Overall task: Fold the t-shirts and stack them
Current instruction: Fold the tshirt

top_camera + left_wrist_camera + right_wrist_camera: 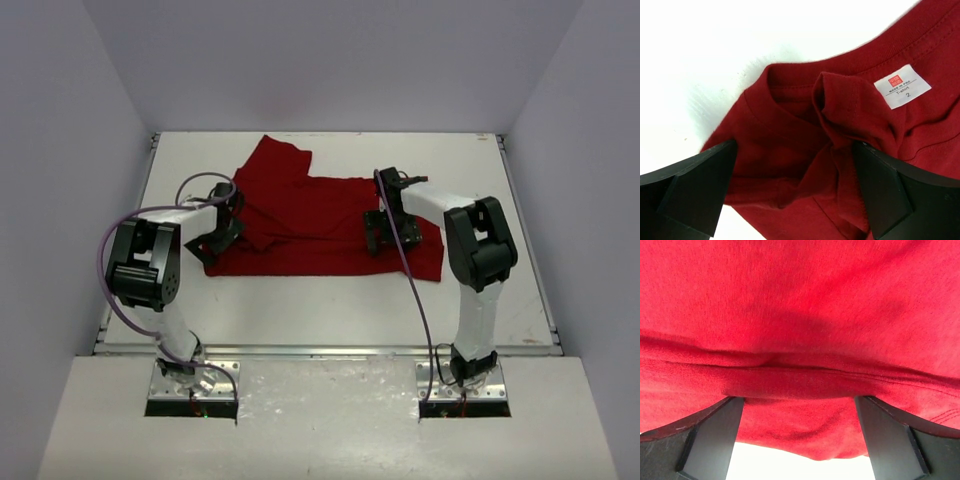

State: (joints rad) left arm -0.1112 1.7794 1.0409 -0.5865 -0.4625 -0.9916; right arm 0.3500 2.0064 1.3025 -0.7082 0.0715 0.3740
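Observation:
The deep-red t-shirt (310,215) lies partly folded and wrinkled on the white table (330,305), one part reaching toward the back left. My left gripper (222,236) is low over the shirt's left end. In the left wrist view the left gripper (795,150) is open, its jaws wide apart on either side of bunched collar cloth (840,110) next to a white size label (902,86). My right gripper (384,234) is low over the shirt's right half. In the right wrist view the right gripper (799,402) is open, straddling a folded hem (800,377).
Grey walls enclose the table on three sides. Bare white table surface lies in front of the shirt and to its right (490,200). A purple cable (115,235) loops off the left arm, and another runs down the right arm.

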